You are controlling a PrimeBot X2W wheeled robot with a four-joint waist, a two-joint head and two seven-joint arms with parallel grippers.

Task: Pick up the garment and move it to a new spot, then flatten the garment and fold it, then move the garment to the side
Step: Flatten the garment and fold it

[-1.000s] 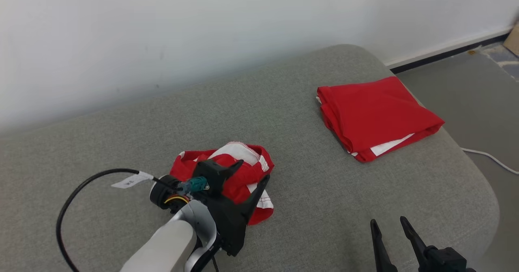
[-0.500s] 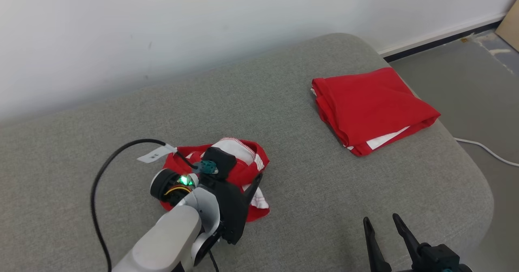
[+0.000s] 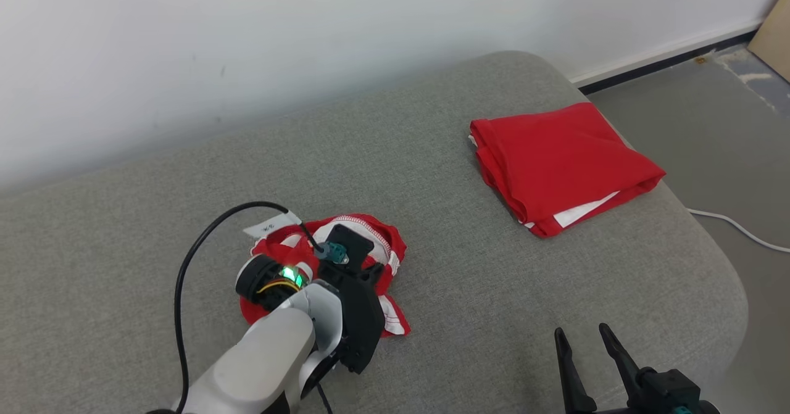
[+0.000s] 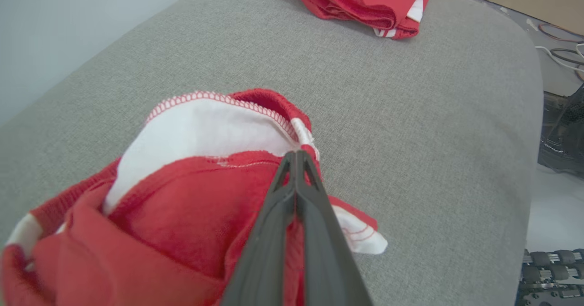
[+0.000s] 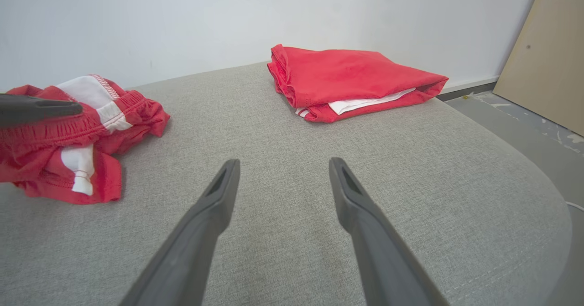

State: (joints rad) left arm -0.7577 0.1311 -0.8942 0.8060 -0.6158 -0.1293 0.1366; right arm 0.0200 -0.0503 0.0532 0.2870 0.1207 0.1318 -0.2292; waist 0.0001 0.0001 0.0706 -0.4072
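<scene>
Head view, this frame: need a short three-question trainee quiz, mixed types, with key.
1. True or false: the right tool is shut.
2. The left tool is closed on: A) the folded garment; B) the crumpled garment; C) nothing.
3. Which garment lies nearer the right end of the grey cushion?
Key: 1 false, its jaws stand apart; 2 B; 3 the folded garment.
</scene>
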